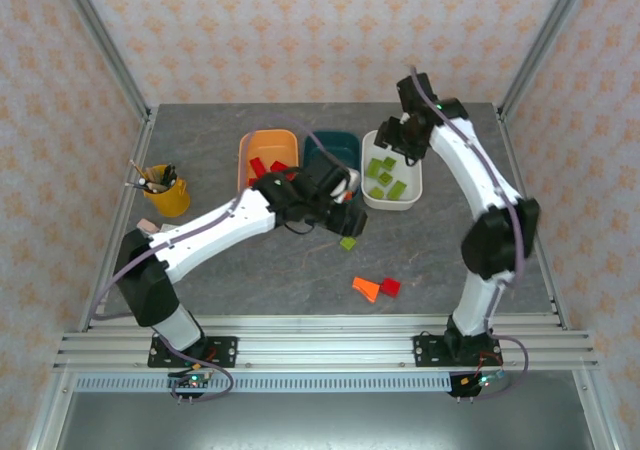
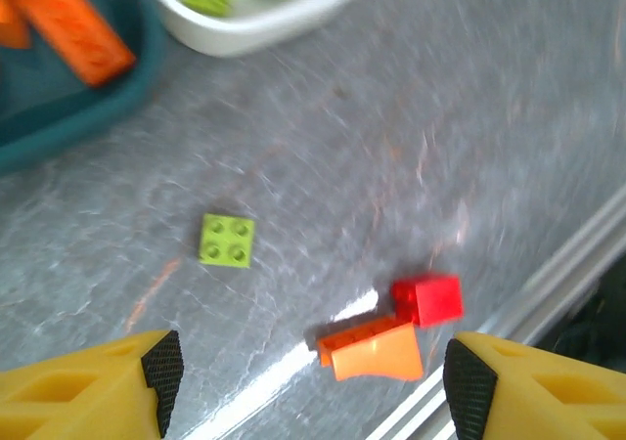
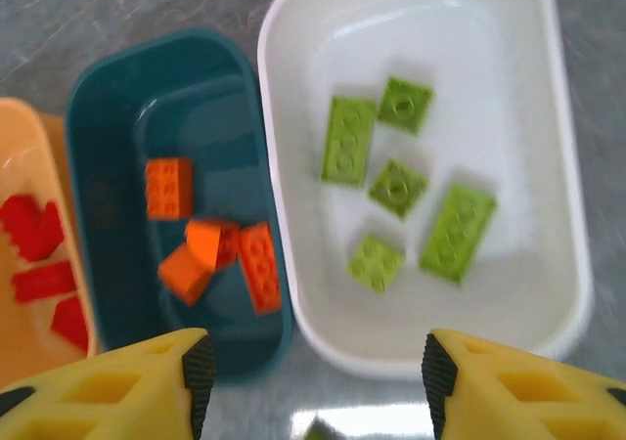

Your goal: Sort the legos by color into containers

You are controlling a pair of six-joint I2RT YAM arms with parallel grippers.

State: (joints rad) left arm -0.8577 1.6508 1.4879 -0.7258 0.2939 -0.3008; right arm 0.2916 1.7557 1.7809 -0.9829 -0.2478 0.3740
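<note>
Nearest us, a slotted aluminium rail [image 1: 320, 338] ran along the front edge of the grey, stone-patterned table [image 1: 250, 290], where both arms were bolted. Just past the rail, an orange lego [image 2: 372, 350] and a red lego [image 2: 427, 298] lay side by side, apparently touching. A square yellow-green lego [image 2: 227, 241] sat alone farther in, between that pair and the tubs.

The left arm [image 1: 200, 235] reached diagonally across the table. We saw the left gripper [image 2: 315, 376] poised over the loose pieces with its yellow fingers [image 2: 98, 386] spread wide and nothing between them.

Three tubs stood side by side past mid-table. The light orange tub [image 3: 24, 147] on the left held red bricks [image 3: 29, 227]. The dark teal tub [image 3: 166, 98] in the middle held orange bricks [image 3: 259, 264]. The white tub [image 3: 489, 68] on the right held five yellow-green bricks [image 3: 396, 186].

The right arm [image 1: 480, 185] arched over from the right. The right gripper [image 3: 317, 374] hung above the teal and white tubs, its fingers likewise parted and empty.

A yellow cup of pens [image 1: 167, 195] stood well apart near the left edge. Aluminium posts [image 1: 105, 45] framed the table, and peach wallpaper with a repeating motif [image 1: 300, 30] covered the walls behind and to either side.
</note>
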